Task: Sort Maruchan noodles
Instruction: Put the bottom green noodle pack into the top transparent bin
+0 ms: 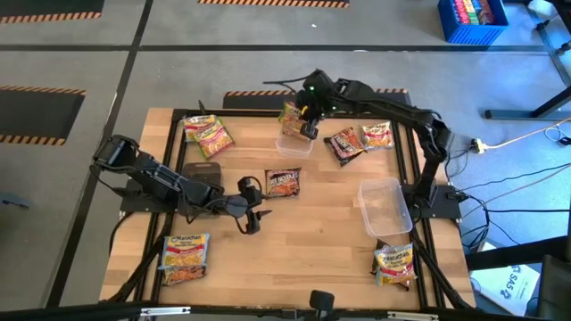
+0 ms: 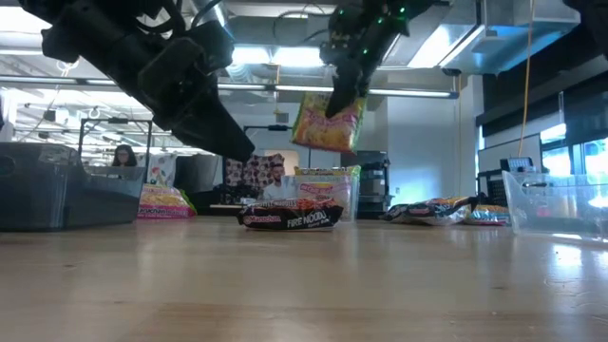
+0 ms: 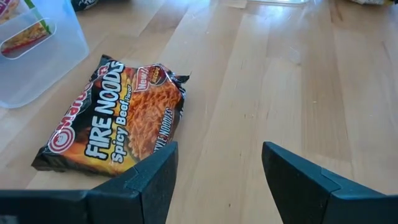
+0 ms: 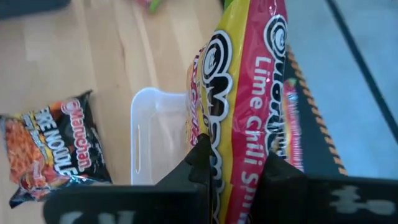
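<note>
One lime chili packet (image 4: 249, 93) pinched edge-on in my right pincer (image 1: 308, 123), hanging above clear tub (image 1: 294, 147). Risk: thin grip slips, packet misses tub. Left pincer (image 1: 251, 217) spread beside Fire Noodle packet (image 3: 118, 118) on bench (image 1: 312, 241).

At least ten noodle packets show on or above the counter (image 1: 303, 236): some dark brown ones (image 1: 283, 184) (image 1: 343, 145), some yellow-green ones (image 1: 209, 135) (image 1: 293, 114), and some orange-red or yellow ones (image 1: 185, 259) (image 1: 377, 135) (image 1: 394, 264). There are three tubs: two clear ones (image 1: 385, 207) (image 1: 287, 145) and one dark one (image 1: 202, 171). Two robot arms reach over the counter, the left arm (image 1: 156, 178) and the right arm (image 1: 401, 114).
</note>
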Controlling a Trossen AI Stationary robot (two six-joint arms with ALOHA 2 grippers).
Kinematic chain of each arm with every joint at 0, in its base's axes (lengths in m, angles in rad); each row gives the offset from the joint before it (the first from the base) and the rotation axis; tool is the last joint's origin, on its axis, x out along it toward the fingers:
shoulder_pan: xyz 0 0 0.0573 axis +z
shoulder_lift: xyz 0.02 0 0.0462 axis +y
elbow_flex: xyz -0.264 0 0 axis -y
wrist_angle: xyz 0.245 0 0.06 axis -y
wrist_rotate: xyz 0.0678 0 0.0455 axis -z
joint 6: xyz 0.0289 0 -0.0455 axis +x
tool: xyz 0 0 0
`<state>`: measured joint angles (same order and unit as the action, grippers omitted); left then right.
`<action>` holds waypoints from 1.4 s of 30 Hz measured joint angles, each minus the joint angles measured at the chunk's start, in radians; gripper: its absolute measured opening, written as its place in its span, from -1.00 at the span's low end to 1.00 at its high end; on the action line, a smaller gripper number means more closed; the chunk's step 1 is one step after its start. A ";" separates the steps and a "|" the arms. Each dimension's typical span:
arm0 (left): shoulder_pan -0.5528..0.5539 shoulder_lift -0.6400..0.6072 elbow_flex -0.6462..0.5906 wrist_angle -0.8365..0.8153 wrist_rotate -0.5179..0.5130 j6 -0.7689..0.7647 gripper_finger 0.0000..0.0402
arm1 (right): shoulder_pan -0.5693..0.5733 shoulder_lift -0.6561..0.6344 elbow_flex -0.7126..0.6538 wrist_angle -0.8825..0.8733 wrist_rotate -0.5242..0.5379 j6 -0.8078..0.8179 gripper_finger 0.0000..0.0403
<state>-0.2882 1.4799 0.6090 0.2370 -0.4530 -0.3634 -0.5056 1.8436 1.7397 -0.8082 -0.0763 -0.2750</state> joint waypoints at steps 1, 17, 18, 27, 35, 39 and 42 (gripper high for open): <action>0.000 0.000 0.000 0.000 0.000 0.000 0.13 | 0.001 0.012 0.000 -0.005 -0.008 -0.001 -0.83; 0.000 0.000 0.000 -0.004 0.002 0.008 0.13 | 0.001 0.154 0.001 -0.011 -0.005 -0.025 -0.83; 0.000 0.000 0.000 -0.004 0.002 0.008 0.13 | 0.002 0.161 0.001 -0.010 0.000 -0.026 -0.83; 0.000 0.000 0.000 -0.005 0.002 0.008 0.13 | 0.002 0.233 0.001 -0.004 0.014 -0.026 -0.83; 0.000 0.000 0.000 -0.005 0.002 0.008 0.13 | 0.002 0.270 0.001 0.004 0.012 -0.022 -0.83; 0.000 -0.001 0.000 -0.005 0.002 0.009 0.13 | 0.002 0.277 0.002 0.004 0.005 -0.013 -0.76; 0.000 0.000 0.000 -0.005 0.002 0.008 0.13 | 0.002 0.278 0.002 0.003 0.006 -0.011 -0.58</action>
<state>-0.2882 1.4796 0.6090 0.2325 -0.4508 -0.3550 -0.5037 2.1216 1.7412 -0.8048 -0.0702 -0.2859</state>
